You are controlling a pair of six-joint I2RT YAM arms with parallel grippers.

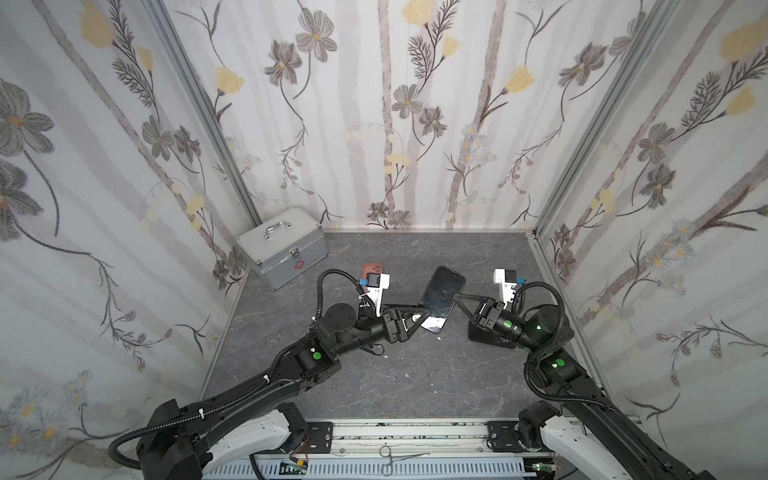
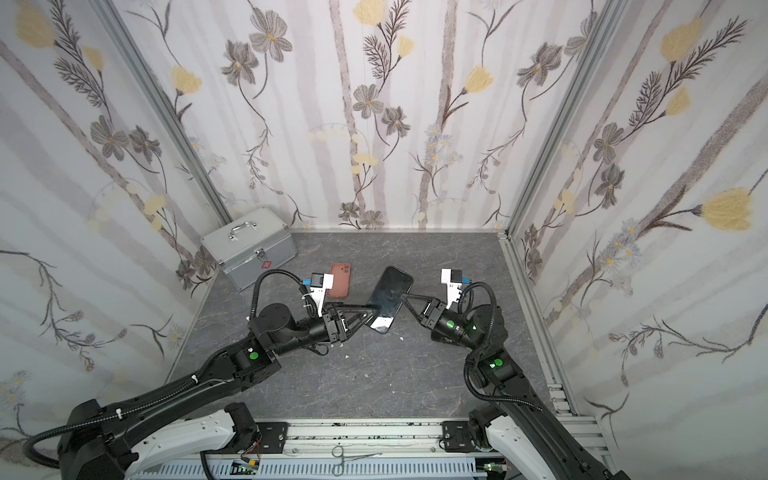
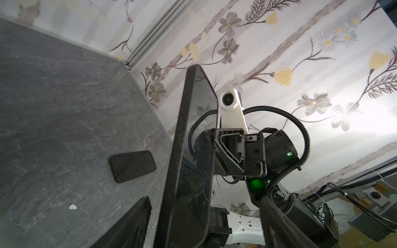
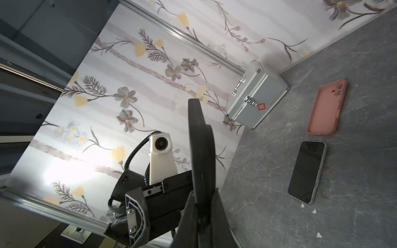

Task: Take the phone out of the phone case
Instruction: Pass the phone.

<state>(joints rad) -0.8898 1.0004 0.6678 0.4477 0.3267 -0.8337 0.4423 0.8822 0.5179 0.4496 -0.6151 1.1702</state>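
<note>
Black and glossy, the phone point(image 1: 441, 291) hangs tilted above the table point(image 1: 374, 374), out toward the middle from the silver box point(image 1: 282, 247). The right gripper point(image 1: 456, 296) has its fingers pinched together on the phone's edge farther from the box. The left gripper point(image 1: 423, 320) stands with its fingers spread on either side of the phone's lower end, with gaps showing in the left wrist view.

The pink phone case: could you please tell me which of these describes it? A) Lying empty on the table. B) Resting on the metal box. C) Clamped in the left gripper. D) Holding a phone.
A: in the right wrist view the pink phone case lies hollow side up on the table with nothing inside.
</note>
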